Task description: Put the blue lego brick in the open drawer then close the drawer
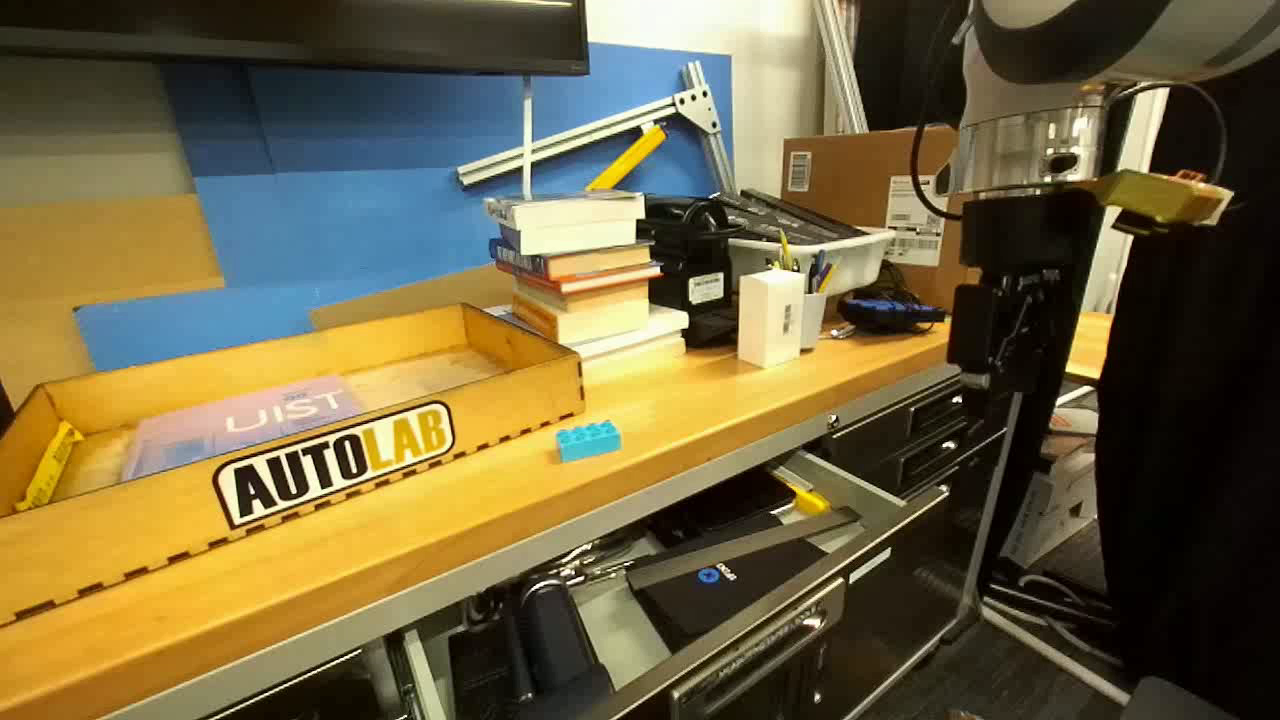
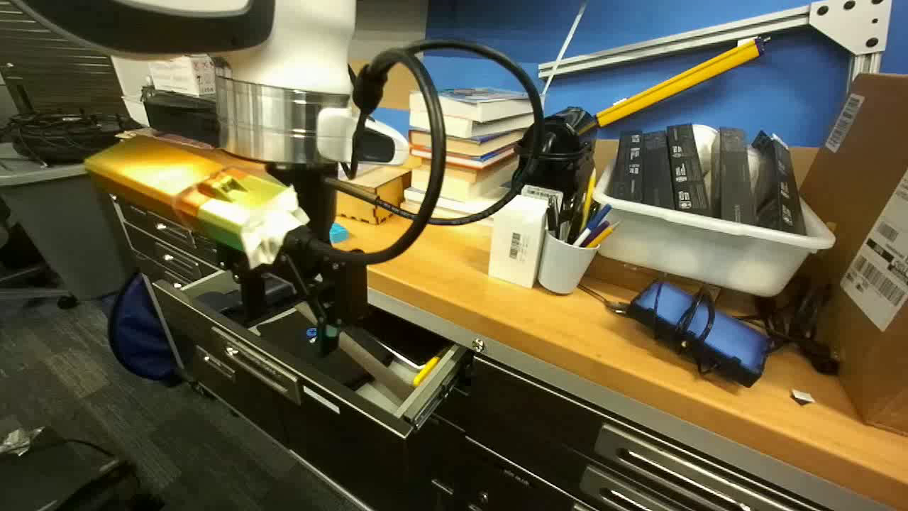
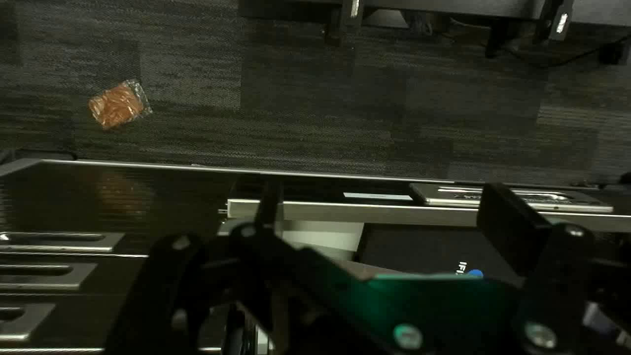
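The blue lego brick (image 1: 588,441) lies on the wooden counter beside the AUTOLAB tray. In an exterior view the arm partly hides the brick (image 2: 338,233). It is not in the wrist view. The black drawer (image 1: 780,597) below the counter is pulled open and holds several items; it also shows in an exterior view (image 2: 355,399) and the wrist view (image 3: 374,212). My gripper (image 1: 985,370) points down in front of the counter, away from the brick. In the wrist view its fingers (image 3: 382,197) are wide apart with nothing between them; it also shows in an exterior view (image 2: 291,319).
The tan tray (image 1: 340,470) stands on the counter. A book stack (image 1: 585,275), a white box (image 1: 771,317), a pen cup (image 2: 567,264), a white bin (image 2: 716,245) and a blue device (image 2: 699,330) stand along it. A black box (image 1: 740,580) lies in the drawer.
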